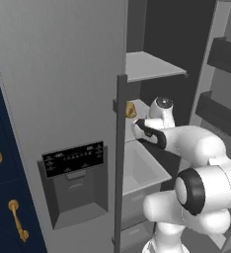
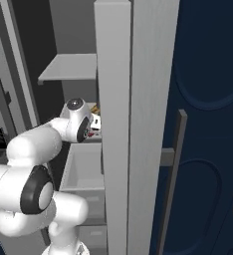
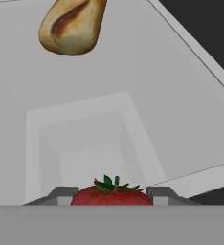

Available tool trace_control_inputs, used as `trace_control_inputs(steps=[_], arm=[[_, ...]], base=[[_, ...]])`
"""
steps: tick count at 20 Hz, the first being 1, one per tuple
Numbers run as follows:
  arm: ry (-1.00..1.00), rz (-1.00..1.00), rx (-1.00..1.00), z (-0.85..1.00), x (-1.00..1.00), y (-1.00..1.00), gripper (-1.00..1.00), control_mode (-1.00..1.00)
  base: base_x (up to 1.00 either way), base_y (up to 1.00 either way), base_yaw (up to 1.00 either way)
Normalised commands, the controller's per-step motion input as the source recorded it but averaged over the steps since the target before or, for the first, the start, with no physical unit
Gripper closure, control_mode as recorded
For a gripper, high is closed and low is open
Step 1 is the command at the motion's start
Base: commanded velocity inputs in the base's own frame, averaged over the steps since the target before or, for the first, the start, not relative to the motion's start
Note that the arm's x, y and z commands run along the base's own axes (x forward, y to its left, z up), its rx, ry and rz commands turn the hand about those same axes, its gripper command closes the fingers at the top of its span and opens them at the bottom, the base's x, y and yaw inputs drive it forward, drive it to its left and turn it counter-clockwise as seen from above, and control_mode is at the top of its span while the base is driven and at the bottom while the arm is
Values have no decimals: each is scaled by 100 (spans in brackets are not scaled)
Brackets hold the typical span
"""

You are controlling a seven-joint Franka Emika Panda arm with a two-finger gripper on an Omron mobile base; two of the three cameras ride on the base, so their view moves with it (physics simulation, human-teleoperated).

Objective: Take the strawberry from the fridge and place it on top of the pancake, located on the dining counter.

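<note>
Hand view, bottom centre: strawberry [image 3: 111, 194] sits between the 2 fingertips [image 3: 61, 195] of the gripper [image 3: 111, 196], which pinch it from both sides. Tan-yellow lump [image 3: 72, 26] at upper left, on a grey shelf [image 3: 181, 110]. Left base view: arm reaches into the open fridge [image 1: 58, 74], mid-frame.

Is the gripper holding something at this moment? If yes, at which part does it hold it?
Yes. The gripper holds the strawberry, one finger tip against each of its two opposite sides, with the green leaf cap showing between them.
</note>
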Motion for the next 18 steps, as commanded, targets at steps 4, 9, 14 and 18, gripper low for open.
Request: trace_control_inputs(steps=[4,9,14,18], arm=[[3,0,0,63,-65,13,100,-100],[7,0,0,80,-70,10,100,-100],[0,0,0,40,-89,0,100,-100],[-2,0,0,11,-100,0,100,-100]], base=[[0,0,0],[0,0,0],[0,0,0],[0,0,0]])
